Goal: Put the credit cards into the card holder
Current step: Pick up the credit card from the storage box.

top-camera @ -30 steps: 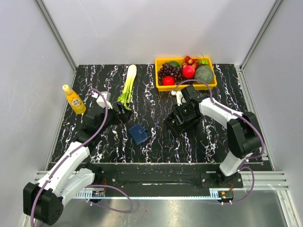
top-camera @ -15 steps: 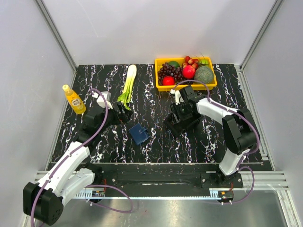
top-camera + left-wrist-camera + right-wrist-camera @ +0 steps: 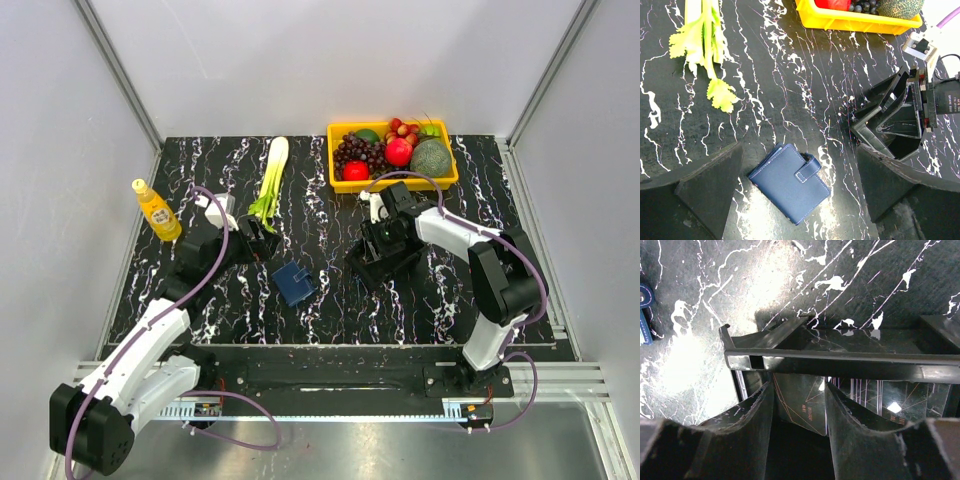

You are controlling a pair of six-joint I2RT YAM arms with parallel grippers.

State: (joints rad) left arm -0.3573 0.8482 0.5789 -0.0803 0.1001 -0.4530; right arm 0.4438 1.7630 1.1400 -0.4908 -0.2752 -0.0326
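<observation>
The card holder (image 3: pixel 293 284) is a closed navy wallet with a strap, lying flat on the table; it also shows in the left wrist view (image 3: pixel 790 182). My left gripper (image 3: pixel 258 238) is open and empty, up and left of the card holder; in its wrist view (image 3: pixel 800 147) the wallet lies between the wide-apart fingers. My right gripper (image 3: pixel 386 243) reaches into the black tray (image 3: pixel 362 262). In the right wrist view (image 3: pixel 799 390) its jaws are partly open on either side of a dark card with orange lines (image 3: pixel 802 410). More dark cards (image 3: pixel 865 390) lie beside it.
A yellow bin of fruit (image 3: pixel 392 150) stands at the back right. A celery stalk (image 3: pixel 270 180) lies at the back centre. A yellow bottle (image 3: pixel 157 210) stands at the left. The tray's rim (image 3: pixel 840 362) crosses just beyond the right fingers.
My right gripper has shifted slightly left and further into the black tray. The left arm and the card holder have not moved.
</observation>
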